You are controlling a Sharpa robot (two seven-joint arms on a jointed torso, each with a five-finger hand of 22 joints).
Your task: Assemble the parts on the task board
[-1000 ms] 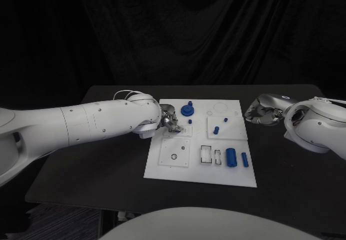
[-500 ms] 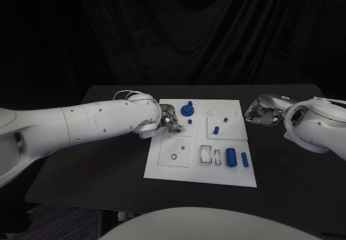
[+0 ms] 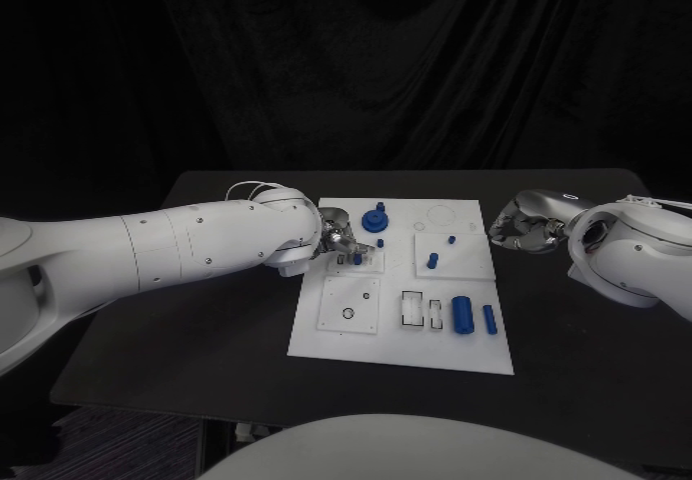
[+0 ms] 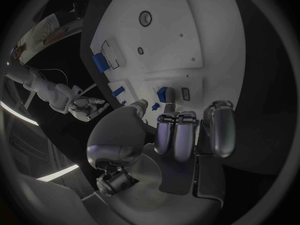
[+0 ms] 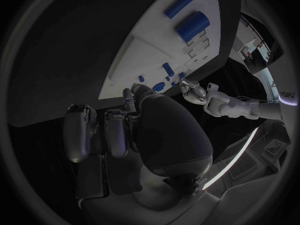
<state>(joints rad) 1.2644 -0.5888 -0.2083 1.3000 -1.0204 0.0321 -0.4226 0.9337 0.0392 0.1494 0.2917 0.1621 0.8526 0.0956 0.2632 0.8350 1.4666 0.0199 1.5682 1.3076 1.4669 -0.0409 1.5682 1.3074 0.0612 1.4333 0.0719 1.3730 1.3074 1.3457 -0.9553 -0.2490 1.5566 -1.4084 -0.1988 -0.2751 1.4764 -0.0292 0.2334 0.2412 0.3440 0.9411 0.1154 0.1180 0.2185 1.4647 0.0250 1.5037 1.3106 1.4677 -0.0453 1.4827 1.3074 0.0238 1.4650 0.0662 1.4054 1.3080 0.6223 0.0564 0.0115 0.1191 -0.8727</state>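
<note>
Left hand (image 3: 339, 246) has its fingertips apart beside a small blue part (image 3: 356, 258) that stands in the white board (image 3: 351, 335), near its far left slots, so seating looks done. Right hand (image 3: 522, 229) is waiting curled, holding nothing, beside the board.

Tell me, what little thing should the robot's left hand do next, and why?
Probably draw away from the small blue part in the task board. The left hand's fingertips are apart beside that part, which stands in a recessed panel on the board's left side, so it looks placed. The right hand waits off the board's edge.
</note>
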